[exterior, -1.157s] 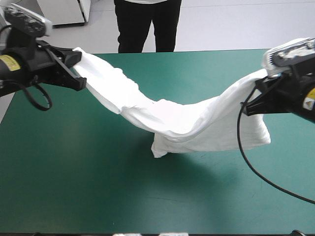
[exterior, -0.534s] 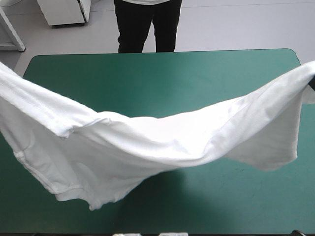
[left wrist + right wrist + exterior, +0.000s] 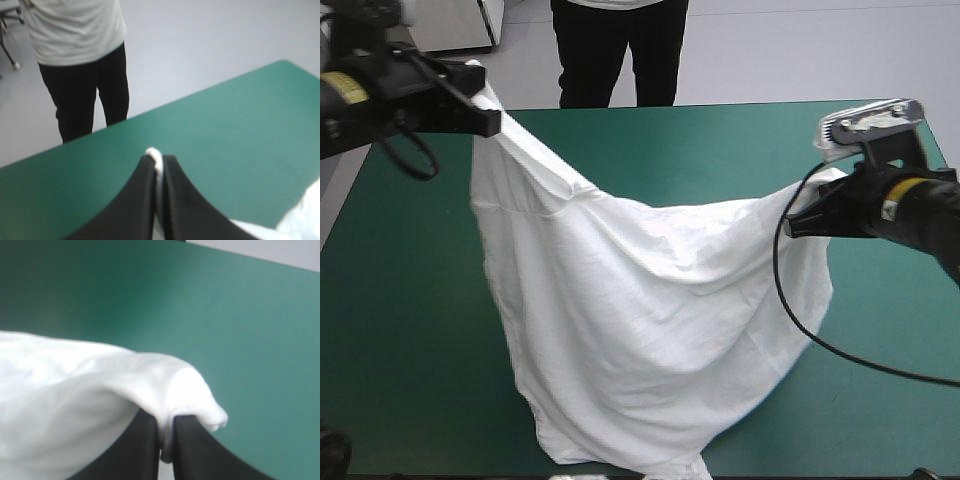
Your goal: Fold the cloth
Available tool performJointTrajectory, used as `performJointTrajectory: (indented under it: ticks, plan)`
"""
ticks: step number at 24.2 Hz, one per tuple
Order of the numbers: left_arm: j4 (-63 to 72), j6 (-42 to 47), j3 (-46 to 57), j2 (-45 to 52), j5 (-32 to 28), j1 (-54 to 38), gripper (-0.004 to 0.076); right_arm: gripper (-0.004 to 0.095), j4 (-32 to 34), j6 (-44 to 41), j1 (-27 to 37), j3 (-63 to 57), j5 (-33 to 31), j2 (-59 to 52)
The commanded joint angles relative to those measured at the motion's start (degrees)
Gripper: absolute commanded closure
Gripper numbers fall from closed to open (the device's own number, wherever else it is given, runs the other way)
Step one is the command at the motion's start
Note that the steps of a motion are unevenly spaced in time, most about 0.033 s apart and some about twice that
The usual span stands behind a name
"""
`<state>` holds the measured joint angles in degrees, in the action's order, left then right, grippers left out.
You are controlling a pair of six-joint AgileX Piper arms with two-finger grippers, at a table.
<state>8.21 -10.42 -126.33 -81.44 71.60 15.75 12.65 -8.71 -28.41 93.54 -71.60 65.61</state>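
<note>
You hold the white T-shirt (image 3: 640, 330) aloft over the teal-green table (image 3: 390, 330). The left gripper (image 3: 492, 122) pinches one corner at ten o'clock and the right gripper (image 3: 792, 224) pinches another at three. This looks like the spreading step; next, lower it flat, evenly.

The table (image 3: 720, 150) carried a smooth teal-green cover, with rounded corners at its far left and far right. The cover lay flat and unwrinkled along the far edge and down both sides. The white T-shirt (image 3: 640, 320) hung over the middle and near part. Whether its lowest folds touched the cover by the near edge could not be told.
</note>
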Motion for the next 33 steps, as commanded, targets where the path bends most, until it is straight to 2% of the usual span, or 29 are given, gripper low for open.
performJointTrajectory:
  ticks: [1,2,5,11,13,15,18,20,21,22,23,25,26,28,33]
  plan:
    - [-0.24,-0.22,-0.8,-5.46,-0.86,0.05,0.0734,0.0925,6.44,-0.2,0.39,0.4,1.48,5.08]
    - [-0.97,-0.81,-0.8,-9.78,-3.2,0.05,0.0734,0.0926,9.91,-0.2,0.39,0.4,3.17,8.47]
    - [-3.93,-0.83,-0.8,-15.64,-6.09,0.05,0.0734,0.0925,11.09,-0.2,2.04,0.4,5.82,13.89]
    - [-6.05,0.66,-0.91,-25.09,-9.37,0.05,0.0734,0.0925,4.9,1.27,10.15,0.4,14.12,25.56]
    - [-7.39,2.03,-0.91,-27.08,-14.61,0.05,0.0734,0.0925,4.07,1.56,13.59,0.4,16.48,30.76]
    - [-7.5,2.03,-0.91,-28.52,-17.09,0.05,0.0733,0.0925,3.67,1.56,15.21,0.4,17.9,34.47]
    - [-7.38,2.03,-0.91,-30.49,-14.33,0.05,0.0686,0.0912,-0.97,3.21,16.95,0.51,19.34,38.03]
    - [-6.01,2.03,-0.91,-31.59,-11.91,-0.17,0.0527,0.0778,-7.37,8.71,18.19,0.51,19.62,39.79]
    - [-3.58,1.22,-0.91,-31.92,-11.79,-0.74,0.0387,0.0618,-9.52,10.43,19.1,1.02,19.99,40.2]
    - [-2.52,0.79,-0.91,-32.02,-11.79,-1.2,0.0311,0.0536,-10.68,10.97,19.56,1.31,20.26,40.46]
    - [-1.88,0.79,-0.91,-32.02,-11.9,-1.79,0.0249,0.0405,-12.05,12.09,20.31,2.09,20.49,40.46]
    - [-1.23,1.17,-0.91,-31.9,-10.88,-2.85,0.0187,0.0251,-14.36,12.52,21.91,3.64,20.3,40.46]
    - [-0.64,1.64,-0.91,-31.71,-9.64,-3.57,0.018,0.0175,-15.67,12.52,23.18,5.4,19.37,40.46]
    - [2.29,1.91,-0.91,-30.81,-6.29,-4.94,0.0182,0.0134,-17.26,13.0,24.96,8.14,16.81,40.32]
    - [6.57,1.55,-0.91,-25.95,2.32,-5.69,0.0187,0.019,-27.39,18.33,30.74,10.56,10.96,36.53]
